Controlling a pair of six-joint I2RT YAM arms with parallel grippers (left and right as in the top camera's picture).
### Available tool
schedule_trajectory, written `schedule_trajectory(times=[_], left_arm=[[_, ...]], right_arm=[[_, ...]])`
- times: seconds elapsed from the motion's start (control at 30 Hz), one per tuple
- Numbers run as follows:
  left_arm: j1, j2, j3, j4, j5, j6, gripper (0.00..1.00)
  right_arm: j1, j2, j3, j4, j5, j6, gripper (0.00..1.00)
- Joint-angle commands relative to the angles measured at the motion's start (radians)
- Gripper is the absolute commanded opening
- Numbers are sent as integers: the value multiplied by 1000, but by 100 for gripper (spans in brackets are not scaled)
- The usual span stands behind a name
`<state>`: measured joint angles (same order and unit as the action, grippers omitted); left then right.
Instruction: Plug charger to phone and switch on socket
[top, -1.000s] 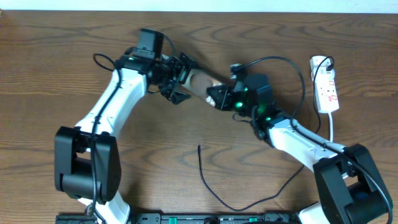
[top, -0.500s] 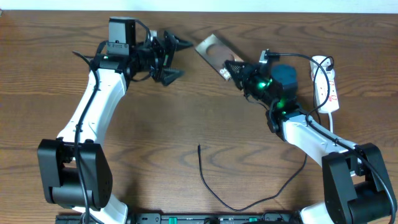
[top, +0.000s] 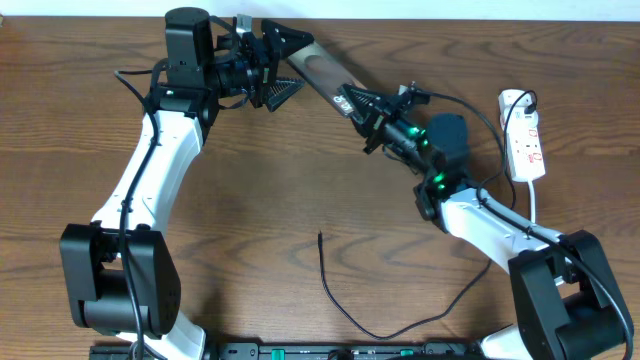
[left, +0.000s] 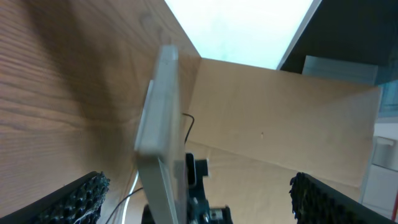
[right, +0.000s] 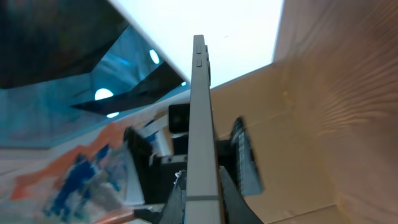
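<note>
Dark wood-grain table (top: 250, 200) is filling pretty much the whole overhead view, with the grain running left to right. A pale strip (top: 450, 10) is peeking out just past the far edge. From the left wrist, a plain tan board (left: 280, 124) is standing behind the worktop. Bright white light (left: 242, 25) is blowing out above it, and a dark panel (left: 348, 31) is cutting in beside that.

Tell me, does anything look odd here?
Yes: the slim brown-grey phone is held askew by the right claw, between the left claw's open fingers, while the thin black charger cable lies loose, well apart from it.
</note>
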<state>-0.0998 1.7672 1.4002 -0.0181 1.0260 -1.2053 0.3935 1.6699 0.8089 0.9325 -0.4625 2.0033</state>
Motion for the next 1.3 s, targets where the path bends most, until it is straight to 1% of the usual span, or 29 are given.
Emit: schedule_trajectory(times=[0.0, 0.27, 0.37, 0.53, 0.6, 0.67, 0.7, 0.83, 0.87, 0.9, 1.03, 1.07, 1.13, 1.27], left_arm=[[5, -17, 10, 5, -21, -5, 94], [5, -17, 10, 5, -75, -5, 94], [5, -17, 10, 5, -90, -5, 89], [3, -17, 10, 5, -105, -5, 89], [2, -17, 10, 5, -105, -5, 85], [2, -17, 10, 5, -105, -5, 75], [2, -17, 10, 5, -105, -5, 72], [2, -17, 10, 5, -105, -5, 70], [2, -17, 10, 5, -105, -5, 68], [2, -17, 10, 5, -105, -4, 63], [2, -16, 10, 4, -115, -4, 38], [-1, -16, 10, 3, -119, -4, 34], [-11, -16, 10, 1, -132, -4, 26], [-31, -16, 10, 1, -165, -4, 19]], right_arm=[[28, -16, 21, 38, 73, 48, 1], [56, -16, 21, 41, 72, 48, 1], [65, -16, 21, 40, 72, 48, 2], [86, -16, 21, 14, 76, 48, 2], [95, -16, 21, 0, 86, 48, 2], [104, -16, 21, -2, 95, 48, 2], [106, -16, 21, -2, 95, 48, 1], [117, -16, 21, -2, 98, 48, 2], [119, -16, 21, -2, 98, 48, 1], [120, -16, 21, -2, 98, 48, 1], [125, -16, 21, -2, 98, 48, 2], [125, -16, 21, -1, 98, 48, 1], [127, -16, 21, -1, 98, 48, 1], [130, -16, 21, -1, 98, 48, 2]])
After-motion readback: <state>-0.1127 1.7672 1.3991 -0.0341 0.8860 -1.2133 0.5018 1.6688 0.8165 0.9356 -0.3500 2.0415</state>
